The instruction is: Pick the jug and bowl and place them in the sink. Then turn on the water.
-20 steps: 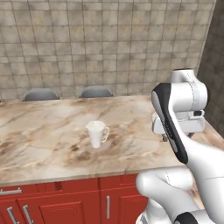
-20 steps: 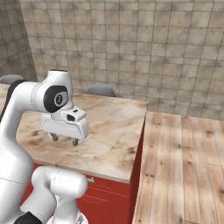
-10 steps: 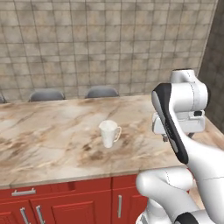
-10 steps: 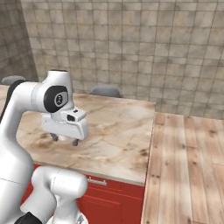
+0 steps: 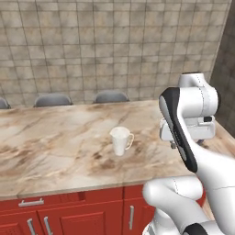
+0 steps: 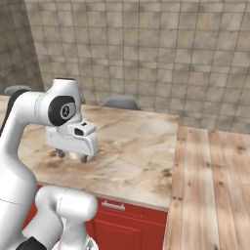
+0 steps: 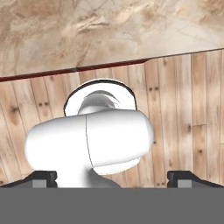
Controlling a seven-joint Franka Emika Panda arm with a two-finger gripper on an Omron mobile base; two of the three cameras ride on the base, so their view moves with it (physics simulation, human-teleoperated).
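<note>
- White and tapered, the jug [image 5: 120, 140] stands upright on the marble counter [image 5: 55, 151], in the centre of the left base view, its handle turned toward the right of the frame.
- The gripper [image 6: 71, 155] hangs above the counter at the left of the right base view, well apart from the jug, fingers pointing down; in the left base view its body sits at right of centre.
- The jaws stand wide apart with nothing between them; in the hand view the dark fingertips [image 7: 188, 177] show at the two lower corners.
- Step in hand, as I judge it: bringing the open gripper over to the jug for the first pick.
- To do it well, carry the hand across toward frame left in the left base view, keeping it above the rim until it is centred.
- Descend with the fingers straddling the body, turned so the handle stays clear of both pads.
- Grip below the flared lip; the taper could let a high hold slip.
- Close gently and lift straight up, so the light jug does not tip or skid on the smooth marble.
</note>
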